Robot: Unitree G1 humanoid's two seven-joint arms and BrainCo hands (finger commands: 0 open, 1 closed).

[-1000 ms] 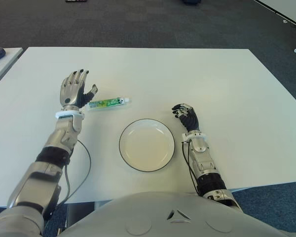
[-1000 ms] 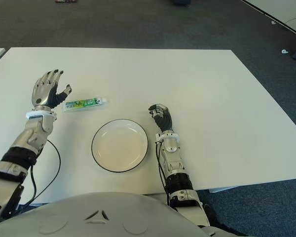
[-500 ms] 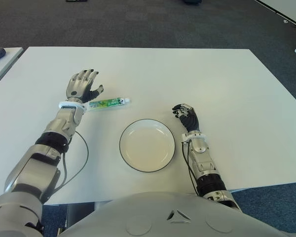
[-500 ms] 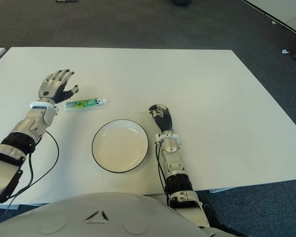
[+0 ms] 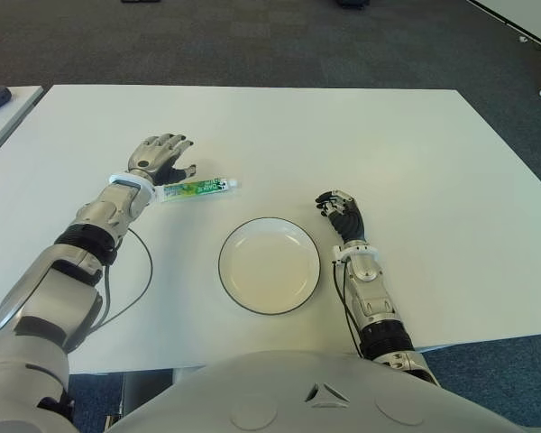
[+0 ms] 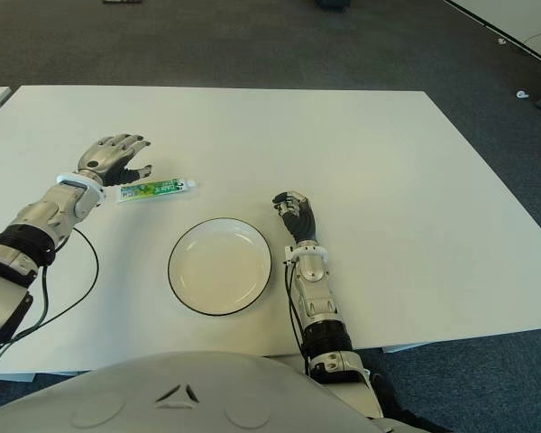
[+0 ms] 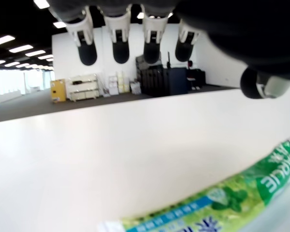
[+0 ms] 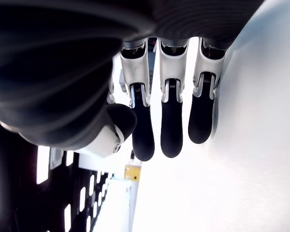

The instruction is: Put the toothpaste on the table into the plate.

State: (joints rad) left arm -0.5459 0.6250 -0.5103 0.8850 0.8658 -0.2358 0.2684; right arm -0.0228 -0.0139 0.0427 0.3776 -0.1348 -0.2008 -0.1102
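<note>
A green and white toothpaste tube (image 5: 198,188) lies flat on the white table (image 5: 361,135), left of centre. My left hand (image 5: 162,155) hovers palm down just behind the tube's left end, fingers spread and holding nothing. Its wrist view shows the toothpaste tube (image 7: 222,198) below the open fingertips (image 7: 121,48), with a gap between them. A white plate (image 5: 269,264) with a dark rim sits near the front edge, right of the tube and bare inside. My right hand (image 5: 341,210) shows beside the plate's right side, fingers curled and holding nothing.
A black cable (image 5: 135,280) loops on the table by my left forearm. Another table's corner (image 5: 0,104) with a dark object shows at the far left. Dark carpet lies beyond the table's far and right edges.
My left hand has turned to the right, come lower and moved right, over the tube's left end. The tube, the plate and my right hand have not moved.
</note>
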